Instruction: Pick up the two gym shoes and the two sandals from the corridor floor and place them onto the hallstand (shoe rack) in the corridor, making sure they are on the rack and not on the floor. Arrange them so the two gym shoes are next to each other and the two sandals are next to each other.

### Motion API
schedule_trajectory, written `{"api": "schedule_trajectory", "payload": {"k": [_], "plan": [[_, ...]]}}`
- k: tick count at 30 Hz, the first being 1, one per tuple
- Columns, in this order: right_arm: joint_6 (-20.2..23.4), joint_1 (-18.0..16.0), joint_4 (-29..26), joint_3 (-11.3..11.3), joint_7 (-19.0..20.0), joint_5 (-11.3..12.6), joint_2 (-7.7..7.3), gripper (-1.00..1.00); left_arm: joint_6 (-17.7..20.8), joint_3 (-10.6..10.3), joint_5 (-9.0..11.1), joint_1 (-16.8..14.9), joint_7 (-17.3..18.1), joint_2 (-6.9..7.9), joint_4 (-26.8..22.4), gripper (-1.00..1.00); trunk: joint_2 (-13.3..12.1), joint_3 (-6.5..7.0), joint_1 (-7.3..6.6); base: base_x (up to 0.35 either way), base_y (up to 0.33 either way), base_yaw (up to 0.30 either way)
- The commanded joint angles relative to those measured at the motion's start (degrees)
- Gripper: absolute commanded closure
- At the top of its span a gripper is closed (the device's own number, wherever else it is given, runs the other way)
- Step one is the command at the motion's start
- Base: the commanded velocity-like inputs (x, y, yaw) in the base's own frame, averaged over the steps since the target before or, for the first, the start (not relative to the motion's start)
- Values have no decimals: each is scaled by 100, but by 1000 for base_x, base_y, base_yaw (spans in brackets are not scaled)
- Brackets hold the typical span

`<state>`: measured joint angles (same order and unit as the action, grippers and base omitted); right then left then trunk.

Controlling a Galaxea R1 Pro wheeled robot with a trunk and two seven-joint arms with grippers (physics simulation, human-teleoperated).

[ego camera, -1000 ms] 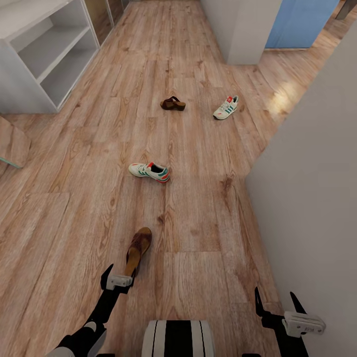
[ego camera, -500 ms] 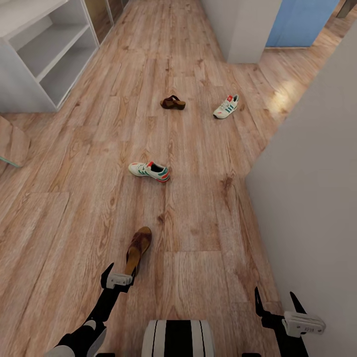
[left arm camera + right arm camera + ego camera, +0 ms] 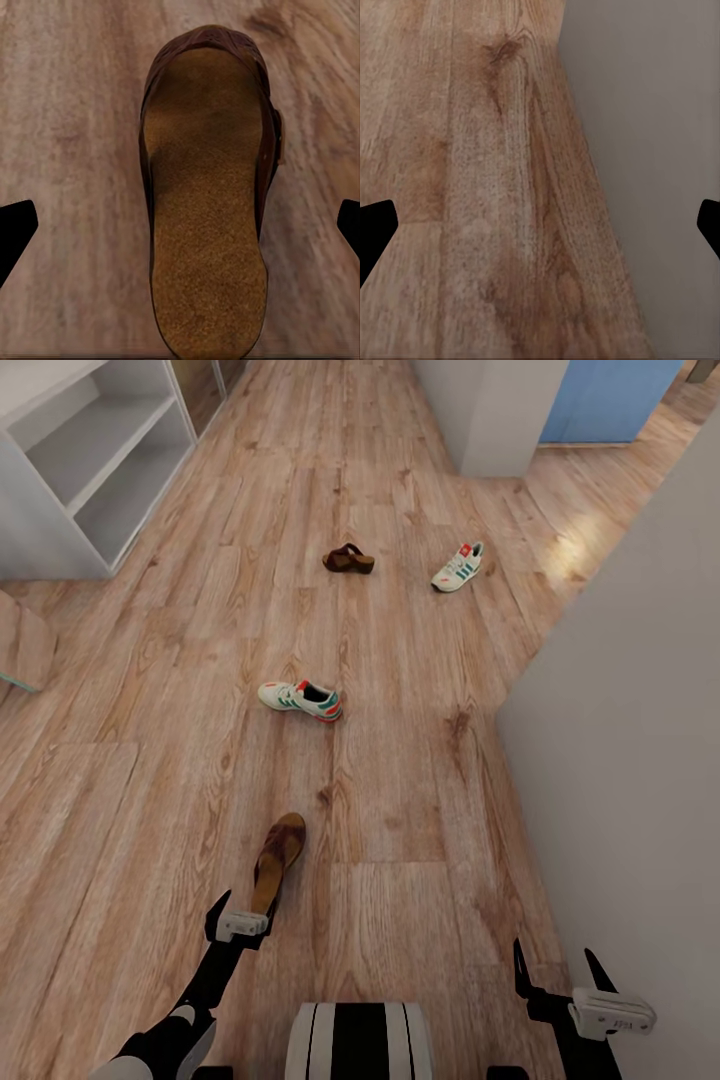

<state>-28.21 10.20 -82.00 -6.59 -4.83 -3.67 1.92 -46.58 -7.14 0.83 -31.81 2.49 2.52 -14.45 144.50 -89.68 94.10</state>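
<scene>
The nearest sandal [image 3: 278,858] lies on the corridor floor [image 3: 400,800], just beyond my open left gripper [image 3: 242,912]. In the left wrist view that sandal [image 3: 206,217] lies lengthwise between the spread fingers, tan footbed up, and nothing is gripped. One gym shoe [image 3: 300,700] stands on its sole mid-floor. Farther off are the second sandal [image 3: 348,559] and the second gym shoe [image 3: 458,568]. The hallstand [image 3: 90,460] stands at the far left, with its shelves bare. My right gripper [image 3: 555,958] hangs open over bare floor beside the wall.
A grey wall [image 3: 620,710] runs close along the right side, and it also shows in the right wrist view as the wall [image 3: 660,150]. A white pillar [image 3: 500,410] and a blue door [image 3: 610,400] stand at the far end. A tan object [image 3: 20,645] pokes in at the left edge.
The whole picture has shifted slightly, so the camera moved. The shoes, sandals and both grippers keep their places relative to each other.
</scene>
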Motion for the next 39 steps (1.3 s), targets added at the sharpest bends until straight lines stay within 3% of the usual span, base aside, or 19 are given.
{"api": "schedule_trajectory", "payload": {"k": [1, 39], "plan": [[0, 0, 0, 0, 0, 0, 0, -100, 0, 1, 1, 0, 0, 0, 0, -100, 0, -9, 0, 0, 0, 0], [0, 0, 0, 6, -7, -2, 17, -100, 7, 8, 21, -1, 14, 2, 9, -100, 0, -128, 0, 0, 0, 0]]}}
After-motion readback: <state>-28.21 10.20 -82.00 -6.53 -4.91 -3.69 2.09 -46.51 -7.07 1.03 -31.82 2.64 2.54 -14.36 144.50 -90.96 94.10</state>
